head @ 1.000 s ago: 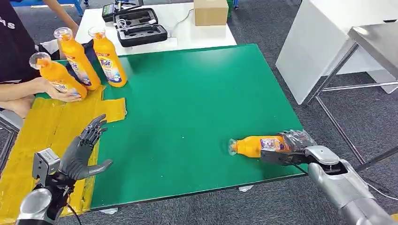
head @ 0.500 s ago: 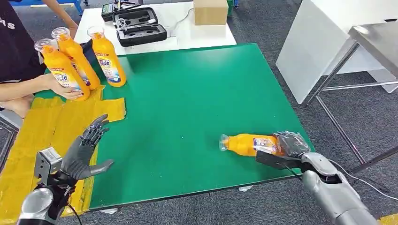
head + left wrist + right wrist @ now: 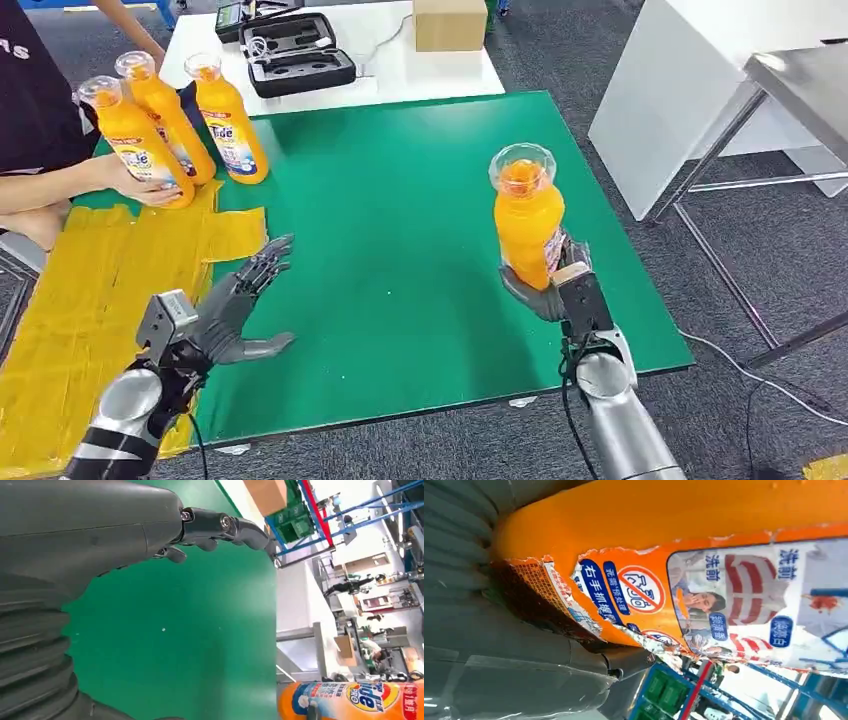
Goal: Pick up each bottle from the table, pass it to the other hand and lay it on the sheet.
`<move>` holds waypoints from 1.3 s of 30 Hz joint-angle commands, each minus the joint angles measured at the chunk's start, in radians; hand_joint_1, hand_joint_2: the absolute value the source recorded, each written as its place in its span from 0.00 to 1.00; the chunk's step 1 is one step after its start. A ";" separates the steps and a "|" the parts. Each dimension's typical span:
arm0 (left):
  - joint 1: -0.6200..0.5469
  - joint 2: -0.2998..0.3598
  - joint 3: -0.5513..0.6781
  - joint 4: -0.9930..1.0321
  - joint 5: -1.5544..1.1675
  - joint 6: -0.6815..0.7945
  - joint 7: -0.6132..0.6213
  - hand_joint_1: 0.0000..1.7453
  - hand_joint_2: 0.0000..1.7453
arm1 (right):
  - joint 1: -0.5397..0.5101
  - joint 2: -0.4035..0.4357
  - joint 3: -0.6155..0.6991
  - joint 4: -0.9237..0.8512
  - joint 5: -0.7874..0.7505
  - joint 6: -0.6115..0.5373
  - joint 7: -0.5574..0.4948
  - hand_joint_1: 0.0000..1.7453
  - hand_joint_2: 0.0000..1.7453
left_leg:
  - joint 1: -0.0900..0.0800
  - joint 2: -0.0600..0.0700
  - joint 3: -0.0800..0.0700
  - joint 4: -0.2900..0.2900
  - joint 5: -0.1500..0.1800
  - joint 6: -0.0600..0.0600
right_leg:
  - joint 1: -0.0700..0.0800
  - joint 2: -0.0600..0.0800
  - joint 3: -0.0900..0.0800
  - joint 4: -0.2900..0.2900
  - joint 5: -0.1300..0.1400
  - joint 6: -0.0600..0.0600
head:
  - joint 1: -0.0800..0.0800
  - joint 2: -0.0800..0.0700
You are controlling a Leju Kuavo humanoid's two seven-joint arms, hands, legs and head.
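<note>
Right hand holds one orange bottle upright; left hand is open.

The bottle is orange with a clear cap on top and a torn white-and-blue label; the right hand grips its lower part, lifted above the green table near that side's edge. The left hand hovers with fingers spread wide and nothing in them, palm turned toward the bottle, well apart from it. Just outside the left hand lies the yellow sheet. Beyond the left hand stand three more bottles, a person's hand on one. Farther off a white table carries one open black case and one cardboard box. The floor is grey carpet.
</note>
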 commanded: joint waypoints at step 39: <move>-0.275 -0.241 -0.415 0.178 -0.064 0.270 0.078 0.00 1.00 | -0.235 0.242 0.493 0.506 0.228 -0.078 -0.018 1.00 1.00 | 0.000 -0.002 -0.001 0.000 0.000 -0.001 | 0.000 -0.001 0.000 0.000 -0.001 -0.001 | 0.000 0.000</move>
